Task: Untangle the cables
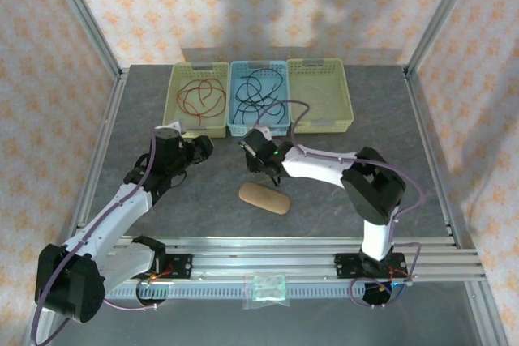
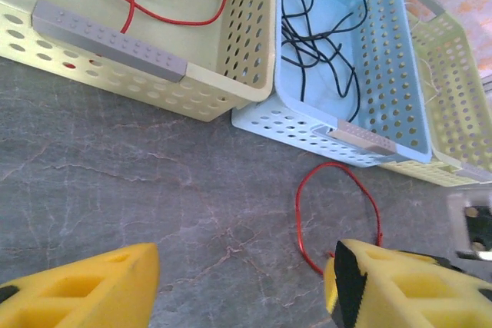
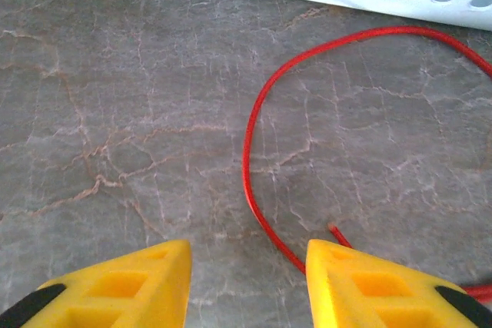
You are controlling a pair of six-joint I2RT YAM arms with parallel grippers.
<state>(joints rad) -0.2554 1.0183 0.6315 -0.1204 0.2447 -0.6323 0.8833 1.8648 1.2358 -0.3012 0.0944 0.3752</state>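
Observation:
A loose red cable (image 3: 246,159) lies in a loop on the grey table just in front of the blue basket (image 2: 307,124). My right gripper (image 3: 247,266) hangs low over it, open, with the cable running up to and under its right finger (image 3: 369,282). The same red loop (image 2: 298,213) lies beside the right finger of my left gripper (image 2: 242,274), which is open and holds nothing. More red cable (image 1: 201,96) lies in the left yellow basket (image 1: 173,99). Black cables (image 1: 259,93) lie in the blue basket (image 1: 235,95). In the top view both grippers, left (image 1: 197,148) and right (image 1: 247,150), are near the baskets' front.
A third, pale yellow basket (image 1: 349,95) stands at the right of the row along the back. A tan oval pad (image 1: 264,198) lies on the table in front of the right gripper. Metal frame rails run along the near edge.

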